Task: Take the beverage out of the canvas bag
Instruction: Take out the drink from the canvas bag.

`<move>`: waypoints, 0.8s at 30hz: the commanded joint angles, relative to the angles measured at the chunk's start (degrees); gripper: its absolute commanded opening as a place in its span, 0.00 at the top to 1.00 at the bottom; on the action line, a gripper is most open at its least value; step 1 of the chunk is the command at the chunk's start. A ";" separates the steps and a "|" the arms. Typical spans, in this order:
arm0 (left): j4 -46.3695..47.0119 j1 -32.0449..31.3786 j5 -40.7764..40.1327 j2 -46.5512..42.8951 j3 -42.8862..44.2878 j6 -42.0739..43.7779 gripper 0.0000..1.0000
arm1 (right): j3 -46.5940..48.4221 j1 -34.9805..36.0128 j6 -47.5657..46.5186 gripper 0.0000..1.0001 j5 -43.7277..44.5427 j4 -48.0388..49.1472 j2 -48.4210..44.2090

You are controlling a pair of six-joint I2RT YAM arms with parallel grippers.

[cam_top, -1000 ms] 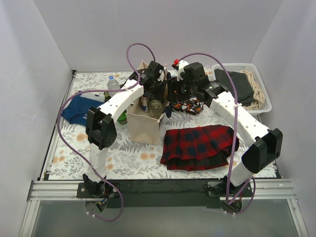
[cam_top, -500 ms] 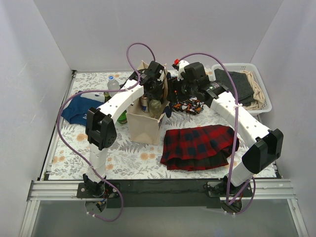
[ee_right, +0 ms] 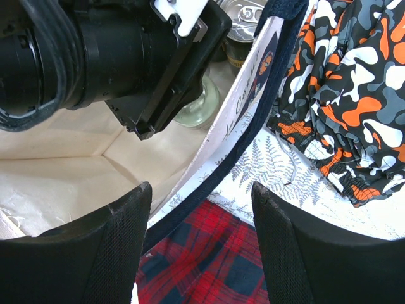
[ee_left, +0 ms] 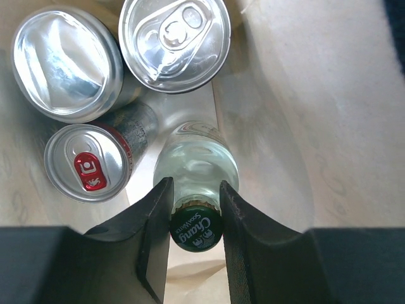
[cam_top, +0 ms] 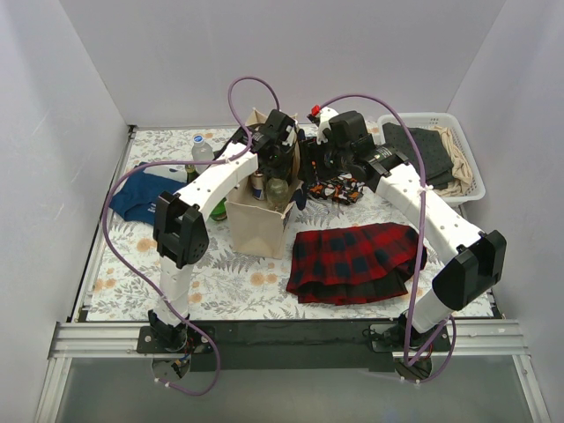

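Observation:
The cream canvas bag (cam_top: 260, 227) stands upright at mid-table, its inner wall (ee_left: 316, 114) pale. Inside it stand a clear glass bottle (ee_left: 196, 168) with a green cap (ee_left: 195, 228) and three silver cans (ee_left: 66, 63) (ee_left: 174, 35) (ee_left: 88, 166). My left gripper (ee_left: 195, 215) reaches down into the bag (ee_right: 63, 171) and is shut on the bottle's cap, one finger on each side. My right gripper (ee_right: 201, 209) hangs open just outside the bag's right rim, with the navy handle strap (ee_right: 253, 107) running between its fingers, untouched.
A red plaid cloth (cam_top: 352, 260) lies right of the bag, with an orange camouflage cloth (cam_top: 339, 188) behind it. A white basket (cam_top: 441, 159) of folded fabric sits far right. A blue cloth (cam_top: 141, 196) and bottles (cam_top: 201, 150) are on the bag's left.
In the top view the left wrist over the bag has shifted only very slightly. The right arm has not moved.

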 commanded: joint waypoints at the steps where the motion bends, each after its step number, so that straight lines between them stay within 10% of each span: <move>1: 0.01 -0.86 0.02 -4.99 3.75 0.38 1.00 | -0.65 -0.22 -0.51 0.30 -0.27 1.83 -2.50; 24: -2.28 -0.86 -4.81 -4.02 14.75 1.53 1.00 | -1.53 -0.40 -0.33 0.30 0.60 1.92 -3.99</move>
